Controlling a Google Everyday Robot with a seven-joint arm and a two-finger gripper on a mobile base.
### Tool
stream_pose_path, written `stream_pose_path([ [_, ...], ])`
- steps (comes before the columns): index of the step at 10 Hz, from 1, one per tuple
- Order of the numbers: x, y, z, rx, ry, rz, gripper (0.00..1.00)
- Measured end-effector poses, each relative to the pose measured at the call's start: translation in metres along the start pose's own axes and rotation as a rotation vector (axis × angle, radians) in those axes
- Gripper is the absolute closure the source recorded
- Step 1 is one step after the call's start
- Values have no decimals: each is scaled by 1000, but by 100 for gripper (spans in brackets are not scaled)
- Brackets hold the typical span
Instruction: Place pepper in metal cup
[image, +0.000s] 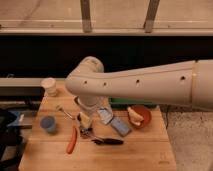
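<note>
Camera view: A robot's white arm reaches in from the right over a wooden tabletop and bends down at its elbow. The claw hangs low beneath that bend, jaws wide and holding nothing, largely shadowed by the arm. The pepper lies on the tabletop, left of and below the claw, between the blue cup and a black-handled utensil. The metal cup stands just above the pepper, beside the claw. A white paper cup sits at the back left, an orange bowl to the right.
</note>
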Motion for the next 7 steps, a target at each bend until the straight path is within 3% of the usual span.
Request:
stream_pose_path([
  [4,-61,59,5,-42,-4,-125,25],
  [6,-74,83,14,-66,-1,-157,25],
  [7,-73,81,14,-63,-2,-155,25],
])
